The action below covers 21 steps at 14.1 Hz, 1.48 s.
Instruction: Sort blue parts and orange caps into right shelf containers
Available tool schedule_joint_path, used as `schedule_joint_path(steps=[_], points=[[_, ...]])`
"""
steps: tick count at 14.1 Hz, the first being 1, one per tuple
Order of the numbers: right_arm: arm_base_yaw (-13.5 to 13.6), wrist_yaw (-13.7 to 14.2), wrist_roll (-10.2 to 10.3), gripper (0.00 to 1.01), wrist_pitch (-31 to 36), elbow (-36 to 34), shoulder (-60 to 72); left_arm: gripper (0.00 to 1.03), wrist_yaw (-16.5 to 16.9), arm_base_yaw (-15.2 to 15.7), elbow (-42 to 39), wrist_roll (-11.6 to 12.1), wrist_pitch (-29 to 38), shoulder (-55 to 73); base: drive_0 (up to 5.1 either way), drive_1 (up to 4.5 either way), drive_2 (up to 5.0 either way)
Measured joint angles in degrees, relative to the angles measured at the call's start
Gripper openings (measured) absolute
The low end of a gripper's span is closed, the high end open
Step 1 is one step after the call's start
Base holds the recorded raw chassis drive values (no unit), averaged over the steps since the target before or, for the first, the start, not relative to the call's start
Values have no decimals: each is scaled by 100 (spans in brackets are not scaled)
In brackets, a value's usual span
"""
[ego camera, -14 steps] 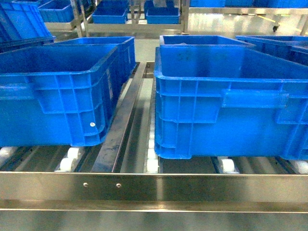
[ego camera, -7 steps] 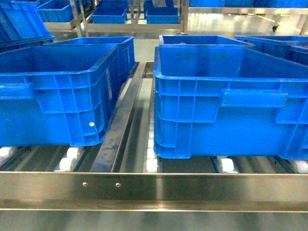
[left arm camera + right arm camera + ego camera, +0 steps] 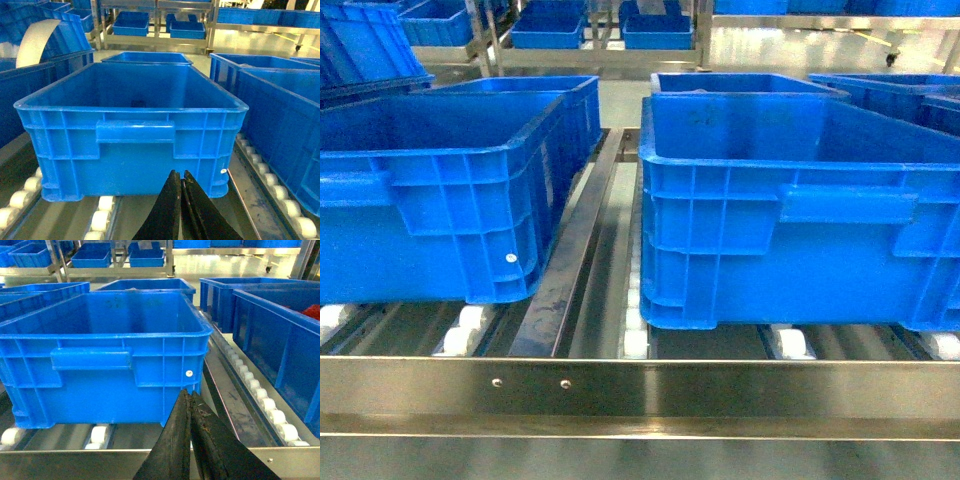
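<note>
Two right shelf containers stand side by side on the roller shelf in the head view, a left crate (image 3: 440,200) and a right crate (image 3: 800,220), both large, blue and open-topped. Neither gripper shows in that view. In the left wrist view my left gripper (image 3: 180,173) is shut with nothing in it, just short of the near wall of a crate (image 3: 135,130). My right gripper (image 3: 190,393) is likewise shut and empty, in front of the near right corner of a crate (image 3: 100,355). What shows of both crate interiors is bare. No blue parts or orange caps are in view.
A steel front rail (image 3: 640,390) crosses below the crates, with white rollers (image 3: 636,345) and a steel divider (image 3: 570,270) between the lanes. More blue crates (image 3: 270,325) stand to the right, one holding something reddish (image 3: 312,312). Further shelves with crates (image 3: 550,30) stand behind.
The crates sit very slightly higher in the head view than a second ago. Nothing else has changed.
</note>
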Motion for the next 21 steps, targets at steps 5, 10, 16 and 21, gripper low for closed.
schedule_joint_path(steps=[5,10,16,21], points=[[0,0,2,2,-1558,-114,-1762,2,0,2,-584,0,-671,-1202,0,0,0],[0,0,4,2,-2920,-116,-3182,2,0,2,-586,0,-2271,-3027,0,0,0],[-4,2,4,2,-4118,-114,-4120,2,2,2,-586,0,-3086,-3860,0,0,0],[0,0,7,2,-4529,-114,-4675,2,-26,2,-584,-4,-3576,-4247,0,0,0]])
